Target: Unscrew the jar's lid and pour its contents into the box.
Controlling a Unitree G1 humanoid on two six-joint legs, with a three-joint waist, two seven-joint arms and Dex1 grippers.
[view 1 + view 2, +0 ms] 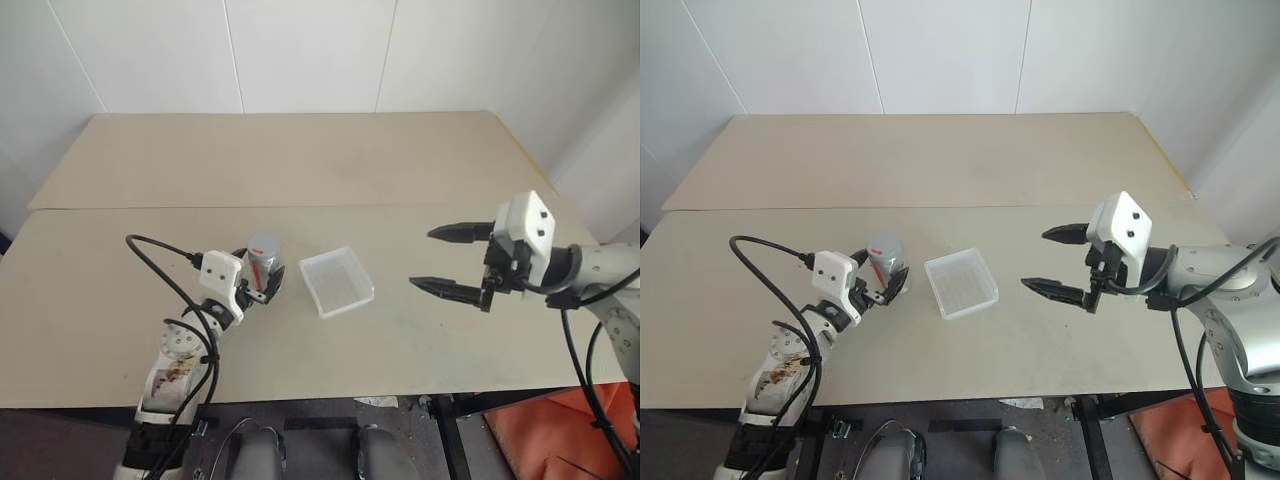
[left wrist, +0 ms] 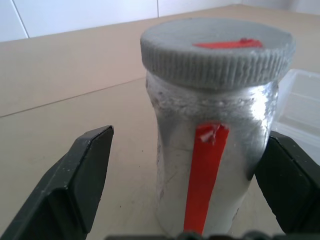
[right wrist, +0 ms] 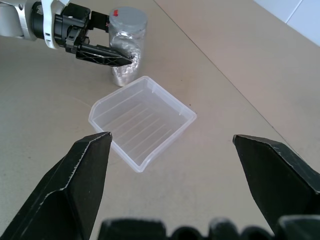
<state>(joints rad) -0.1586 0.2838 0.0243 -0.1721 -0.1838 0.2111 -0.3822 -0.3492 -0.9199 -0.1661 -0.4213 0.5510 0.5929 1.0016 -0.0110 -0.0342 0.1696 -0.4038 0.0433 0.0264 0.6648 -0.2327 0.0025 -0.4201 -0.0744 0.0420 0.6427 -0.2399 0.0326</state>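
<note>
1. You have a wide tan bench in front of you, with everything you need near its front edge.
2. Your right hand hangs above the bench with its fingers spread, holding nothing, well apart from the box and facing it.
3. Your left hand is spread around the jar. The wrist view shows one finger standing clear of the jar's wall, while the other sits right at it; whether it touches is hard to tell.
4. The clear box lies empty just beside the jar, between your two hands.
5. The jar stands upright with its grey lid on. If you close off-centre, the nearer finger will likely push the jar first and tip or slide it away from the box.
6. A weak grip would probably let the jar spin once you twist the lid.
</note>
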